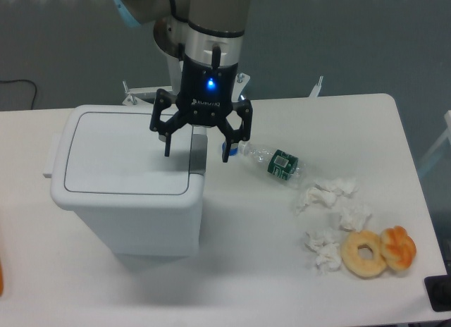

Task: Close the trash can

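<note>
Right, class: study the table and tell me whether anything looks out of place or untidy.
Yes. A clear plastic bottle with a green label lies on its side and crumpled white tissues are scattered beside the large white plastic trash can, whose lid is down. A ring-shaped pastry and a bun sit bare on the white table.

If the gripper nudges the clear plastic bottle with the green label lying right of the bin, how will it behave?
The clear plastic bottle with the green label lies on its side, so it would probably roll on the white table. It looks empty and crumpled, so it is likely light and would dent under a squeeze. The open gripper hovers above the white trash can.
</note>
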### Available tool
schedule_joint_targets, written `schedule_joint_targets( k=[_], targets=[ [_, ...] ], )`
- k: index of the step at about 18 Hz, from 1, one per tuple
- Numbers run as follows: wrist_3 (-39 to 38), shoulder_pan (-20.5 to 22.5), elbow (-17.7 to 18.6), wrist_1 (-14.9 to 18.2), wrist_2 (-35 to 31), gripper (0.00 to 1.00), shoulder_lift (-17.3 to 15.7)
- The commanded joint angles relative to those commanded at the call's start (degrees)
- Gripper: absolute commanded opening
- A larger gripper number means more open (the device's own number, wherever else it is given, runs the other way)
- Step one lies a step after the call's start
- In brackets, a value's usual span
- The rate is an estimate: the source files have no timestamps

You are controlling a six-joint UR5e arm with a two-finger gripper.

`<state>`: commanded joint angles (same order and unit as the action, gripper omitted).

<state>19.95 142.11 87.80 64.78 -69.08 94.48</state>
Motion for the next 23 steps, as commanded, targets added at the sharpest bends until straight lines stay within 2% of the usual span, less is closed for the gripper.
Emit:
schedule_joint_targets(
  k=[4,8,9,11,13,15,23],
  targets=[
    [9.7,6.6,-1.2,-0.1,-0.4,1.00,4.4],
    [11.7,12.1,-5.3,-0.5,-0.4,1.00,10.4],
    [13.7,12.7,-5.8,-0.8,-0.4,1.00,11.3],
    [25.1,13.1,-6.0,-1.8,-2.2,1.00,13.5],
    [36.5,13.5,-5.7,-1.0,-7.4,1.00,15.6],
    [44.1,14.1,-5.5,-0.6,-11.5,1.00,17.4],
    [51.7,14.7,-5.6,-0.1,-17.6,1.00,21.0]
  ],
)
